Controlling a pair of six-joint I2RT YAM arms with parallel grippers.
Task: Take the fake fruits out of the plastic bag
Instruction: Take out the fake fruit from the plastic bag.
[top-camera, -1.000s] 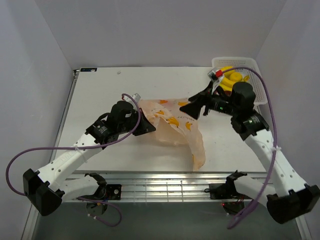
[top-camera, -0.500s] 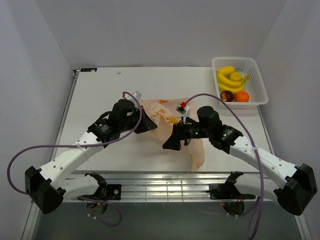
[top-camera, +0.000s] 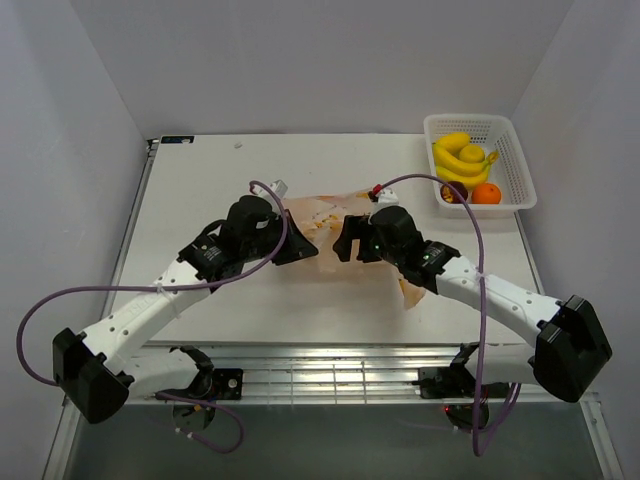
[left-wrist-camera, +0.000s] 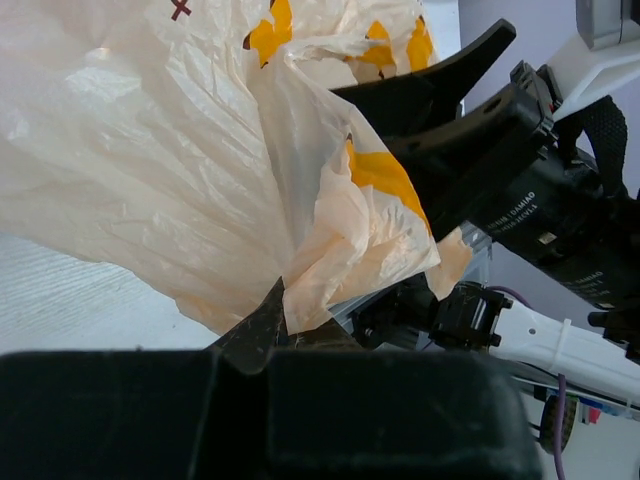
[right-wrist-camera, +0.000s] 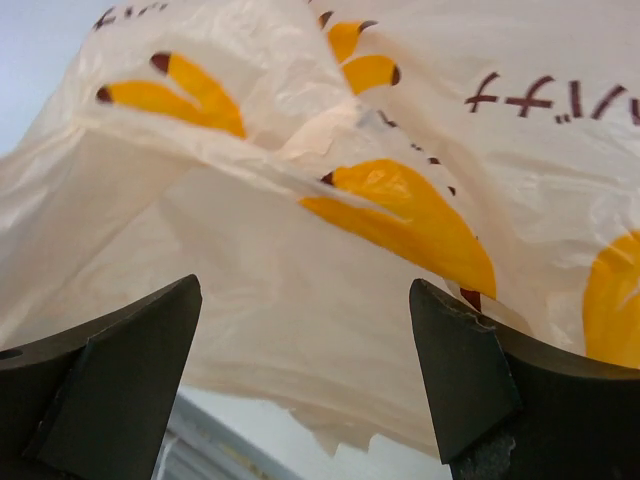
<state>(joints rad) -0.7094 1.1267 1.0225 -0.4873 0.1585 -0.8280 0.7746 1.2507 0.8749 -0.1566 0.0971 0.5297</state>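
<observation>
The left gripper (top-camera: 300, 248) is closed on a gathered fold of the plastic bag (top-camera: 325, 212), at the bag's left side. Its wrist view shows the film drawn to a point where it enters the jaws. The right gripper (top-camera: 343, 238) is spread wide and holds nothing. Its fingers (right-wrist-camera: 120, 370) stand either side of the bag's printed wall, just short of it, on the bag's right side.

The step in hand looks like reaching into or onto the bag while the left arm holds it up. Next the right gripper would need to find the mouth or a bulge in the film and close on it. No fruit shows through the bag in any view, so I cannot tell whether one is left inside. A loose tail of the bag trails on the table (top-camera: 200, 180) under the right arm.

Beyond the bag, to its far right and well apart, stands the white basket (top-camera: 522, 165). It holds a banana bunch (top-camera: 460, 155), the orange fruit (top-camera: 485, 193) and a small dark red fruit (top-camera: 452, 192).
</observation>
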